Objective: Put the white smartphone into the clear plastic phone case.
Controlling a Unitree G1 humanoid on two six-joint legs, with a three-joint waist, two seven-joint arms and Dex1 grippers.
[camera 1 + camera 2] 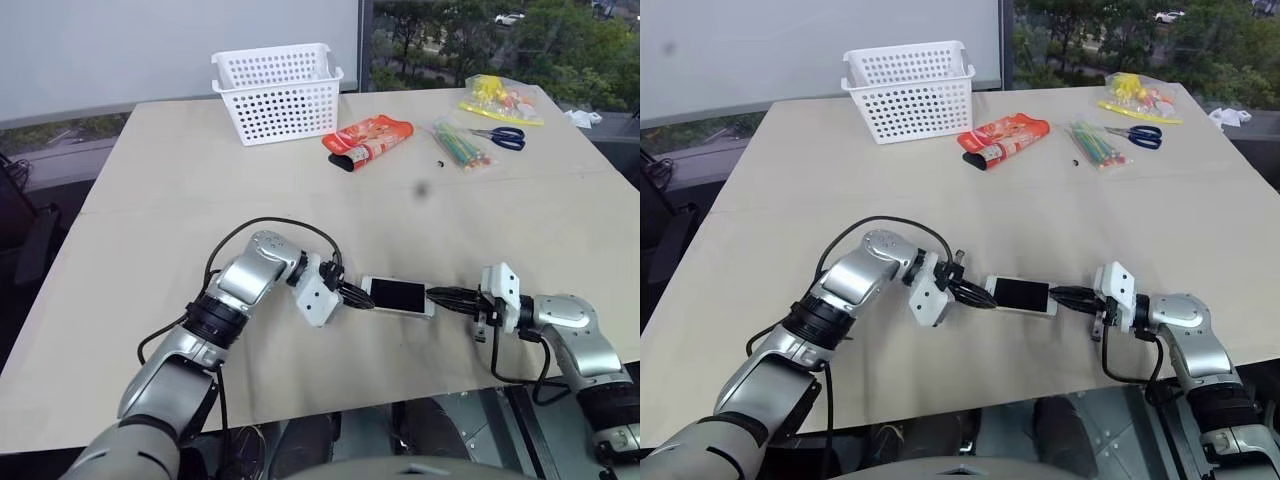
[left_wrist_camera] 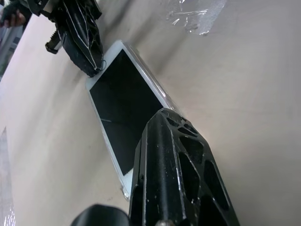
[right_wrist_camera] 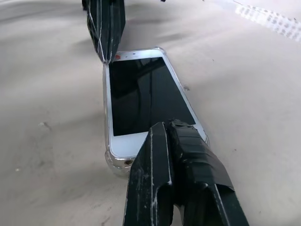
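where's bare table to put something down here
Free: the wide tan tabletop left of and in front of the white perforated basket, and the stretch between the orange snack packet and the white smartphone. Crowded: the far right corner with clear bags and blue-handled scissors, and around the phone, with a tool at each end.

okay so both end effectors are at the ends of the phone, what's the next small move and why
Probably press both shut end effectors, left and right, down on the white smartphone. It lies screen up inside the clear plastic phone case, whose glossy rim shows at its end, so pressing should finish seating it.
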